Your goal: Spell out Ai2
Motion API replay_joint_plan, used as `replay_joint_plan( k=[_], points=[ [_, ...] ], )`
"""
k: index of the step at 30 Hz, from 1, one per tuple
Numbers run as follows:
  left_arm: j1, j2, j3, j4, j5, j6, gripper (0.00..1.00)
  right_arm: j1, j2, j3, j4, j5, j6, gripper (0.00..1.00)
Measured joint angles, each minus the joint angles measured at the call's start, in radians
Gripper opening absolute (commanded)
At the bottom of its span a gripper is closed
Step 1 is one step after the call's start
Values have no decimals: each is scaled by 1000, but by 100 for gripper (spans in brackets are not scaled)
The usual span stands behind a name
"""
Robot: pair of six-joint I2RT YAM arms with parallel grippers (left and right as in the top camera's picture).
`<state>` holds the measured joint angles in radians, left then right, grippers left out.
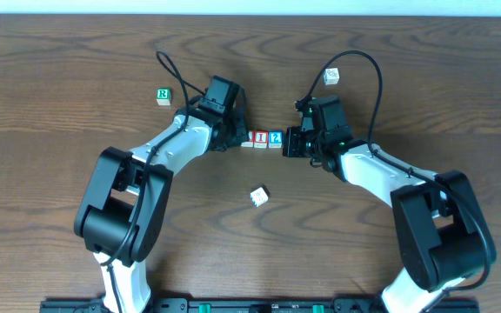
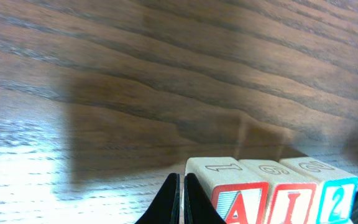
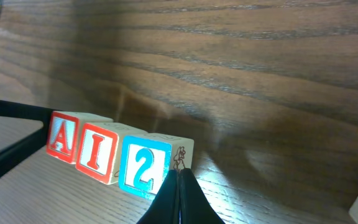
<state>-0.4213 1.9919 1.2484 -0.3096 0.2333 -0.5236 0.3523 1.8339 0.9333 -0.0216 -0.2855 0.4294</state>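
Ai2 (image 1: 260, 138) looks fully spelled in a touching row mid-frame, left fingers (image 2: 166, 205) and right fingers (image 3: 190, 205) closed empty beside it, only retreat left.

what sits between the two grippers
The A cube, I cube and 2 cube, in a row from left gripper to right gripper, seen overhead.
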Motion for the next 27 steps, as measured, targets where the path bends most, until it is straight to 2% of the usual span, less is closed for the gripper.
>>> replay_joint_plan(
  k=[11,21,25,27],
  points=[
    [-11,0,0,0,-10,0,6,2,0,0,0,5,0,1],
    [19,0,1,-5,-112,12,6,-39,0,2,-6,30,-6,1],
    [68,-27,28,-55,-136,56,6,-86,-3,42,-92,36,-33,1],
    [89,-78,63,-124,-161,89,6,-105,-20,104,-213,42,-81,1]
  ],
)
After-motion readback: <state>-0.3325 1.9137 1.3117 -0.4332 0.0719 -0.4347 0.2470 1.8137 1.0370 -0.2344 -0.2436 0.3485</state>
